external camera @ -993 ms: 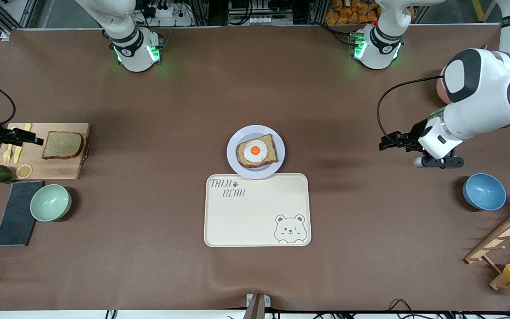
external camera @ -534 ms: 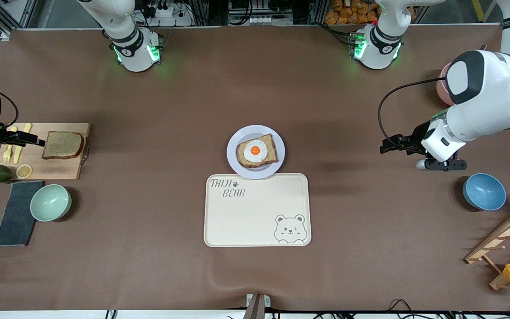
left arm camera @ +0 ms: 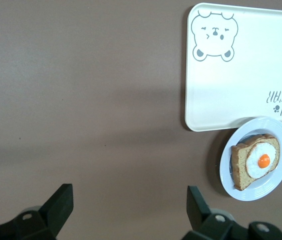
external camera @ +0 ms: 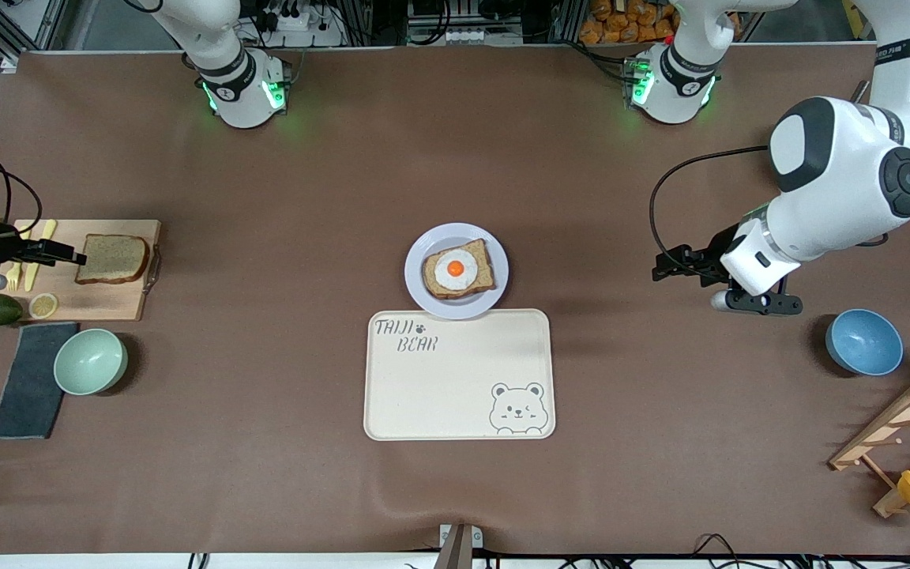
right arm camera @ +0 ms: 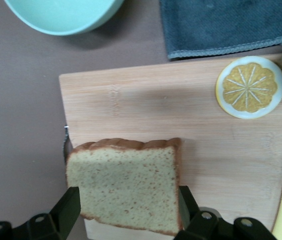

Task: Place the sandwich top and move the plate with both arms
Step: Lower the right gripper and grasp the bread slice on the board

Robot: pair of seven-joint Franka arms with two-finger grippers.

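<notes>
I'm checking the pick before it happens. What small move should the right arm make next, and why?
Probably lower the right gripper and close on the sandwich top. Its open fingers already straddle the slice, which lies flat on the cutting board. The left gripper waits open over bare table.

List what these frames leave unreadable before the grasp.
- Right wrist view: whether the right gripper, jaws open astride the sandwich top, touches it; its tips cover the slice's edges.
- Front view: that gripper partly hides the yellow cutlery.
- Front view: the frame edge cuts off the wooden rack.
</notes>
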